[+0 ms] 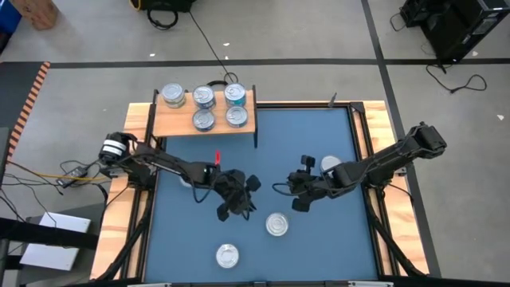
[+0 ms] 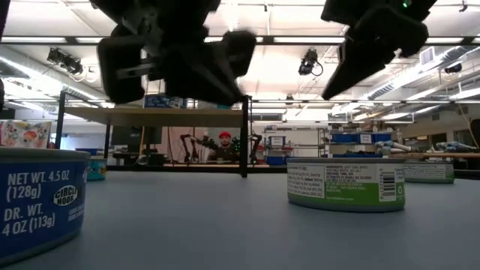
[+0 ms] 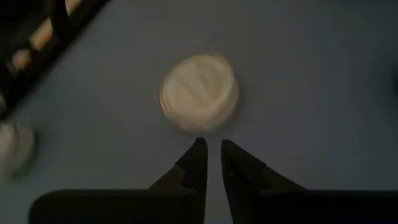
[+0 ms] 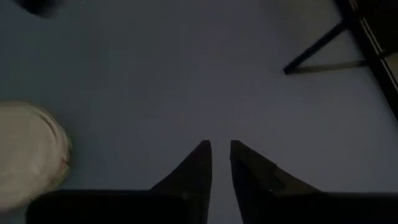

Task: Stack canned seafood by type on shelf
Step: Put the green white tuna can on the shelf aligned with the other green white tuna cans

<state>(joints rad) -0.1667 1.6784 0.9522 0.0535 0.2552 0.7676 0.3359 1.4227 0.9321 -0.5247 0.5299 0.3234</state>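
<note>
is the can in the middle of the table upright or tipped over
Upright. The can shows its full round silver lid from above, and in the low view it sits flat on the blue table.

Overhead, table-level and two downward wrist cameras share the blue tabletop [image 1: 319, 239].

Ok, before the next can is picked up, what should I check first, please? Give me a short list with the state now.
1. Left claw empty: ok, nothing between its fingers.
2. Right claw empty: ok.
3. Can ahead of the left claw: ok, lid up, just beyond the tips.
4. Left claw wide enough for that can: not ok, the gap is much narrower than the lid.
5. Free place on the shelf: ok, five cans on it, one corner bare.
6. Type of that can: ok, its green label shows in the low view.
</note>
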